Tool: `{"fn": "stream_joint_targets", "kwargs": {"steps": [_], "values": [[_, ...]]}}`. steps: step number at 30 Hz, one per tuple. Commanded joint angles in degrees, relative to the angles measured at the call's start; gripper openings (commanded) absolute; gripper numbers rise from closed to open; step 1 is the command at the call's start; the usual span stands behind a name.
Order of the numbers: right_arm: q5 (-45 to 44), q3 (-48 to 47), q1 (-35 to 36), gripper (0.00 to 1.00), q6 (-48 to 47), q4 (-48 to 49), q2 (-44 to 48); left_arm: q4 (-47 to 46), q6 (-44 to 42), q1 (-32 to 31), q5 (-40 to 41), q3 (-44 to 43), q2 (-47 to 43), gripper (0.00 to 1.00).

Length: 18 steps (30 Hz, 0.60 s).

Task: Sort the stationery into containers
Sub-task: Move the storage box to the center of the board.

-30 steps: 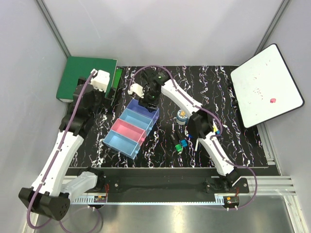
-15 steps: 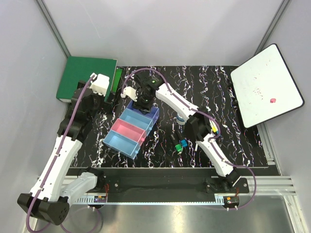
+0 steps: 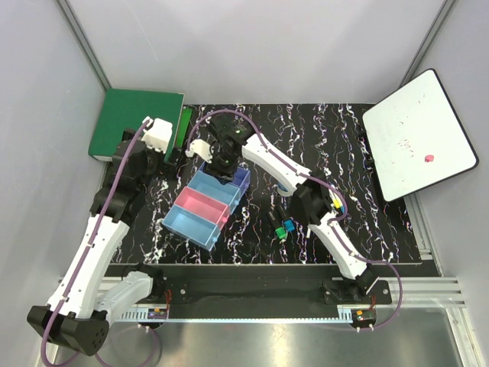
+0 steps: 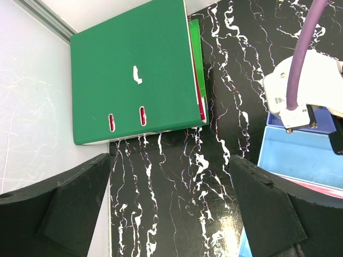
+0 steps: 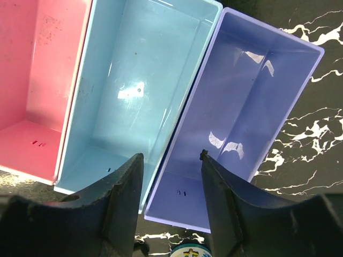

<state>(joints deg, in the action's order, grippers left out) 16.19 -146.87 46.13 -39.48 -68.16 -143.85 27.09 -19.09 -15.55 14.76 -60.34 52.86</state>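
Nearby, a green binder (image 3: 126, 122) flanks the bins (image 3: 200, 205)

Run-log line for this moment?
right gripper: open, empty, above purple bin and neighbouring light blue bin | left gripper: open, by green binder | markers: on table

pink bin (image 5: 32, 80), light blue bin (image 5: 128, 80), purple bin (image 5: 257, 107), green binder (image 4: 134, 69), black white-veined tabletop (image 4: 177, 176)
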Motion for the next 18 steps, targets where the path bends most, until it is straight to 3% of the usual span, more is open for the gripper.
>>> {"fn": "stream_joint_targets", "kwargs": {"steps": [1, 18], "values": [[1.3, 0.5, 1.0, 0.54, 2.4, 0.9, 2.9, -2.0, -0.2, 0.2, -0.9, 0.1, -0.9, 0.99], [-0.3, -0.8, 1.0, 0.45, 4.7, 3.1, -3.5, -2.0, -0.8, 0.2, -1.5, 0.3, -3.3, 0.99]]}}
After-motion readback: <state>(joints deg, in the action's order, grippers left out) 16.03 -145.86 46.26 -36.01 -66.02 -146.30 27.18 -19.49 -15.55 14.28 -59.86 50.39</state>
